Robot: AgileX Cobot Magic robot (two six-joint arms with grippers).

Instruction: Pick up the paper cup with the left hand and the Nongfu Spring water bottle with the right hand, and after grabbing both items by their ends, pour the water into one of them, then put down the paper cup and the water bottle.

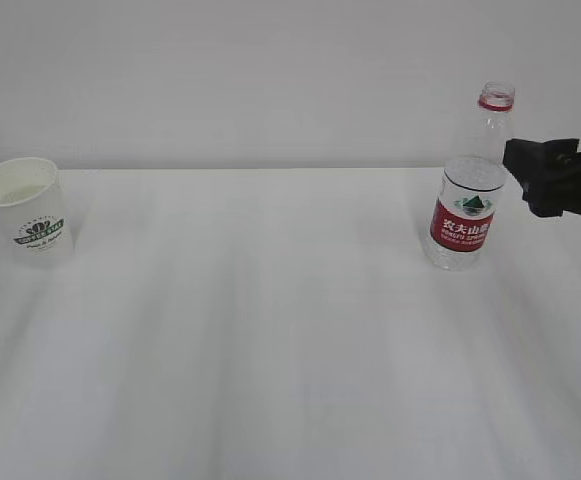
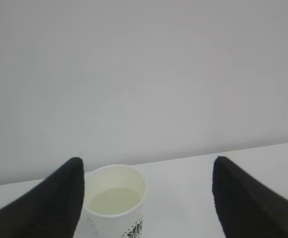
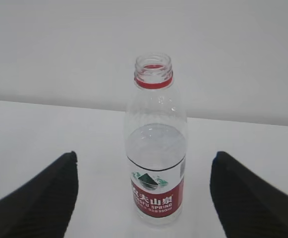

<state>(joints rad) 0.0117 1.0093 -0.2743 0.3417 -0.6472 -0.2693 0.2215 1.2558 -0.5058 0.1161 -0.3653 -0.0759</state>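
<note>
A: Exterior view first — small white tapered paper cup with the dark green logo point(image 1: 27, 212) stands upright at the far left edge of the frame. The clear ribbed plastic Nongfu Spring water bottle with red neck ring and red-and-white label point(image 1: 472, 185) is upright, right of centre, cap off. Both on the white table point(image 1: 270, 350).

B: Grippers?

A: Only the black right gripper point(image 1: 555, 180) shows, at the right edge, just beside the bottle's shoulder and not touching it. The left one isn't in this view.

B: Left wrist view?

A: Left gripper point(image 2: 146, 198) spread wide, holding nothing. The cup point(image 2: 115, 198) sits at bottom centre-left, close against the left finger point(image 2: 59, 203), well apart from the right one. Cream inside; pale liquid may be in it — can't tell.

B: So off-centre.

A: Yes. I'd shift towards frame left until the cup sits midway, then close gently — thin paper, it would crush or tip.

B: Right wrist view?

A: Right gripper point(image 3: 144, 193) also wide open and empty. The bottle point(image 3: 155, 148) stands centred between the fingers, water point(image 3: 156, 141) up to about the label top. Judgement: go straight in, grip on the label band, keep it upright since the mouth is open.
</note>
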